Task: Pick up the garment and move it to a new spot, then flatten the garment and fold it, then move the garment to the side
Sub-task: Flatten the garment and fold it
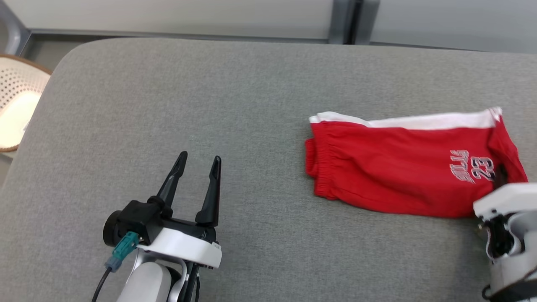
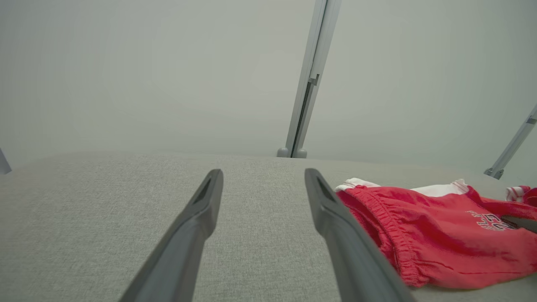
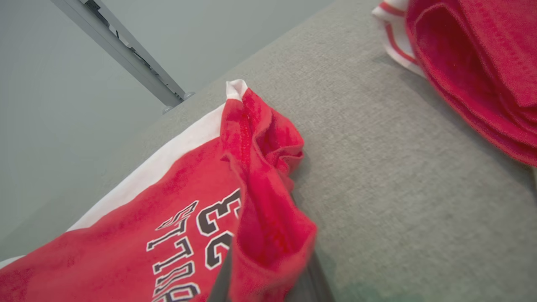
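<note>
right fingers (image 3: 221, 279): clamped on a raised fold at the right end of the garment (image 1: 398, 167). Red cloth is bunched between them and the tips are buried in it. right gripper (image 3: 270, 260) comes in from the lower right of the head view. Its white wrist housing (image 1: 503, 201) sits at the garment's near right corner, with one dark finger over the cloth beside the print.

left fingers (image 2: 197, 226): spread, nothing between them, over bare tabletop (image 1: 251, 105). They don't touch it. left gripper (image 1: 199, 160) is well left of the garment, pointing away from the robot. In the left wrist view one finger overlaps the waistband edge, but the head view shows grey surface between gripper and cloth.

The garment is a pair of red shorts, folded, lying flat on the right half of the grey fabric-covered tabletop, long axis left-right. Elastic waistband is at the left end and a white band runs along the far edge. "BULLS 23" print (image 3: 197, 243) is near the right end. Only the pinched right edge is off the surface.

second red garment (image 3: 482, 63), with white-and-red trim, lies further right, apart from the first with grey surface between them.

white perforated basket (image 1: 16, 84) with a brown rim sits past the tabletop's left edge. Pale wall panels stand behind, with a grey metal post (image 2: 304, 84).
</note>
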Tool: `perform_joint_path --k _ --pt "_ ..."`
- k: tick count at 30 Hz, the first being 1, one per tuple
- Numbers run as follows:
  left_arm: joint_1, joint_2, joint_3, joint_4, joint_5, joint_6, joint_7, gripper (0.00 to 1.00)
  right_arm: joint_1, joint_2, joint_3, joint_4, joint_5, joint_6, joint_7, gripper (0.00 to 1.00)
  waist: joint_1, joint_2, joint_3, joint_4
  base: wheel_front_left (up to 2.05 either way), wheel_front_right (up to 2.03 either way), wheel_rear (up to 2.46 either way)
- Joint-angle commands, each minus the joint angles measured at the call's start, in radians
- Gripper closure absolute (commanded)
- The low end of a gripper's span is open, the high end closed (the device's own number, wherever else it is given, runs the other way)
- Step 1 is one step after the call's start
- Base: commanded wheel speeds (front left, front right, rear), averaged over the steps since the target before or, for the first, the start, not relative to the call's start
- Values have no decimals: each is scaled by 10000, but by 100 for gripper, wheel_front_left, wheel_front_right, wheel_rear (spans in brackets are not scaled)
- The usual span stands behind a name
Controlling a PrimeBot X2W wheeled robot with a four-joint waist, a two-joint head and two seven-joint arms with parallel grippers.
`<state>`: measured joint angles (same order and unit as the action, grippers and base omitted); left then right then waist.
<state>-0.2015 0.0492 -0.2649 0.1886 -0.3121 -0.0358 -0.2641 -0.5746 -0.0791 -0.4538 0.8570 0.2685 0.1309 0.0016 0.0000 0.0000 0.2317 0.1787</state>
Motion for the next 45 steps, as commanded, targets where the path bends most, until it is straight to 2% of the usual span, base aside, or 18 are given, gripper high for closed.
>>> perform_joint_path --k 1,7,11,14,19,20,27,33,39,40,41,45 --pt "108 34 36 35 76 -84 4 0 399 -32 -253 -163 128 -6 -222 100 0 0 -311 -302 0 0 0" --pt "266 38 54 -61 284 -69 4 0 1182 151 -263 -642 415 -6 -467 100 0 0 -600 -556 0 0 0" --pt "317 37 3 -14 377 -120 4 0 1053 244 275 -937 718 -6 -605 100 0 0 -748 -544 0 0 0" --pt "389 34 62 28 385 -153 4 0 874 269 1125 -1277 1191 -4 -673 100 0 0 -861 -469 0 0 0" --pt "539 35 102 113 369 -145 4 0 1027 277 2809 -1828 2636 -4 -859 100 0 0 -1110 -228 0 0 0" --pt "539 35 102 113 369 -145 4 0 1027 277 2809 -1828 2636 -4 -859 100 0 0 -1110 -228 0 0 0" --pt "747 32 60 189 358 -133 4 0 1760 260 5463 -2968 4265 -4 -994 100 0 0 -1479 257 0 0 0" --pt "906 34 41 151 337 -76 4 0 2052 265 6799 -3194 4597 -4 -1070 100 0 0 -1594 679 0 0 0" --pt "923 37 9 113 253 -39 4 0 1713 179 7360 -2438 4185 -4 -1190 100 0 0 -1506 1098 0 0 0" --pt "926 32 6 113 242 -25 4 0 1653 158 7471 -2308 4053 -4 -1243 53 0 0 -1482 1160 0 0 0" --pt "927 32 3 106 224 -12 4 0 1614 164 7579 -2246 4065 -4 -1291 0 0 0 -1453 1219 0 0 0" --pt "922 35 27 99 217 12 4 0 1643 85 8377 -2005 4192 -4 -1154 0 0 0 -1368 1385 0 0 0"
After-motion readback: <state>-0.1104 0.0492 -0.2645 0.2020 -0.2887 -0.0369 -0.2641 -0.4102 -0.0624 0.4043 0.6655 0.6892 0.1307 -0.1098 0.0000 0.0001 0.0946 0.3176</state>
